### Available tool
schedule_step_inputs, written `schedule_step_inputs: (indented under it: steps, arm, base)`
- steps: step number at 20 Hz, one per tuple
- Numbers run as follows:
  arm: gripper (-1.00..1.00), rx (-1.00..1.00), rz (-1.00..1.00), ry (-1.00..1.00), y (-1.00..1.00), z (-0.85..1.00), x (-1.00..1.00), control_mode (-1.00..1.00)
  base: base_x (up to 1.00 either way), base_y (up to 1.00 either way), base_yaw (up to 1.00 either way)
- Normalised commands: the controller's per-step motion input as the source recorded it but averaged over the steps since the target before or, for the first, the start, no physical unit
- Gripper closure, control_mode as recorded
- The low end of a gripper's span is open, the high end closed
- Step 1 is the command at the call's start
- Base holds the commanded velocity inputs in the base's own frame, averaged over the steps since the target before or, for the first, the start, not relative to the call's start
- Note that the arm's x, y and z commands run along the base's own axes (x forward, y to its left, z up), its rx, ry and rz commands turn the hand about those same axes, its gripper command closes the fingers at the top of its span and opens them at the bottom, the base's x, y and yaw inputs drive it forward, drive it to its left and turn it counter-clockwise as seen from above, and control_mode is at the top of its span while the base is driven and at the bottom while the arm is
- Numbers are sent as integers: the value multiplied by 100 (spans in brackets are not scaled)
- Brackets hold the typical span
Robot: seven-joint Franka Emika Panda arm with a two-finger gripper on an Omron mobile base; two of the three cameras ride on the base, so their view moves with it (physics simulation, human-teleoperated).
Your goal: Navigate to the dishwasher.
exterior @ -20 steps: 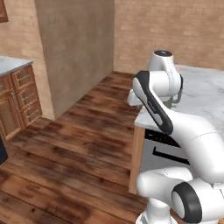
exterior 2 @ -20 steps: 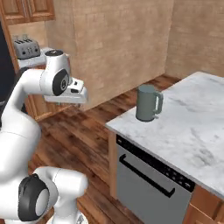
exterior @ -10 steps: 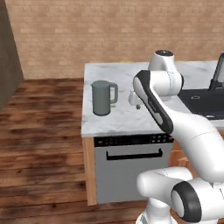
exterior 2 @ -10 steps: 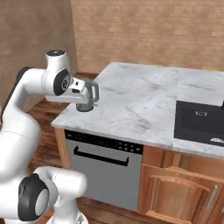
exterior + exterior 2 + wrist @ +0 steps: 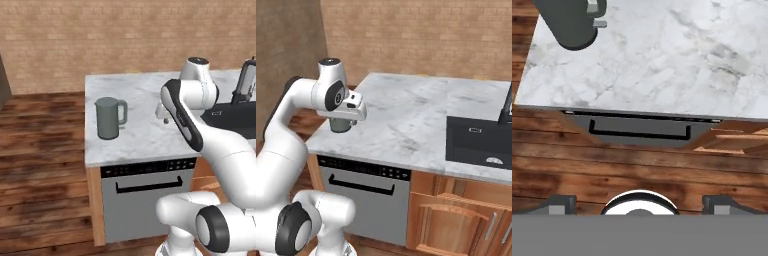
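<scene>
The dishwasher (image 5: 145, 205) stands right in front of the base, under the marble counter's left end. Its grey front panel (image 5: 363, 202) has a black control strip along the top and a black bar handle (image 5: 361, 185). From above, in the hand view, the dishwasher (image 5: 639, 128) shows as a narrow strip with its handle, below the counter edge. My gripper (image 5: 164, 119) hangs over the floor in front of the counter and points down. It is open with nothing held, its fingertips (image 5: 559, 202) wide apart.
A grey kettle (image 5: 109, 118) stands on the counter's left part, partly behind my hand (image 5: 340, 125). A black sink (image 5: 478, 142) with a dark faucet (image 5: 243, 82) lies to the right, wooden cabinet doors (image 5: 456, 225) beneath it. Wooden floor (image 5: 40, 150) spreads left; a brick wall is behind.
The base has driven and turned, so the whole scene shifted. The dishwasher and counter now lie square in front and closer. The arm has swung slightly to the right.
</scene>
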Motion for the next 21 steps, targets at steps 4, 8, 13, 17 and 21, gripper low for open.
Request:
schedule_step_inputs:
  steps: [4,8,13,17,21]
  arm:
    - [-100,0,0,0,0,0,0,100]
    - [-100,0,0,0,0,0,0,100]
    - [-100,0,0,0,0,0,0,100]
    - [-100,0,0,0,0,0,0,100]
    - [-100,0,0,0,0,0,0,100]
  base:
    - [59,0,-9]
    - [9,0,-5]
    - [46,11,-1]
    - [52,17,-3]
    - [9,3,-1]
